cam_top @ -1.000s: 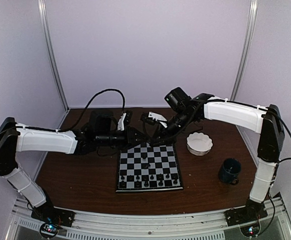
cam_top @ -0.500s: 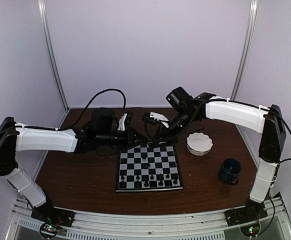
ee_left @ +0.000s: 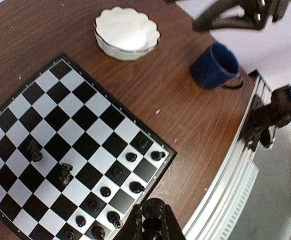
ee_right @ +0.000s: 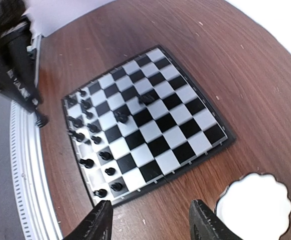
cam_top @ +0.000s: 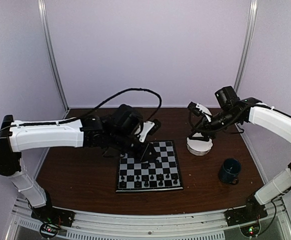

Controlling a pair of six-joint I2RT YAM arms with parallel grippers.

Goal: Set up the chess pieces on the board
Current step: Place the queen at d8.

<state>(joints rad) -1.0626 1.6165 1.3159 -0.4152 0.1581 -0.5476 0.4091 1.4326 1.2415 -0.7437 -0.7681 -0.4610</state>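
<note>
The board (cam_top: 171, 161) lies at the table's middle. Several black chess pieces (cam_top: 146, 180) stand along its near rows, and two more (ee_left: 34, 150) stand nearer the middle. My left gripper (cam_top: 148, 156) hangs over the board's far half, shut on a black chess piece (ee_left: 154, 212). In the left wrist view the held piece sits between the fingers (ee_left: 133, 226), above the board's (ee_left: 85, 92) near rim. My right gripper (cam_top: 197, 133) hovers over the white bowl, open and empty. Its wrist view shows the fingers (ee_right: 101, 222) wide apart, with the board (ee_right: 160, 125) and its pieces (ee_right: 87, 135) beyond.
A white scalloped bowl (cam_top: 200, 146) stands right of the board, also seen as the bowl (ee_left: 127, 32) and the bowl (ee_right: 255, 207) in the wrist views. A dark blue mug (cam_top: 229, 171) sits at the near right. The metal rail runs along the table's front edge.
The two grippers were together at the board's far edge. The right one opened and swung right to the bowl. The left one moved nearer over the board with a piece.
</note>
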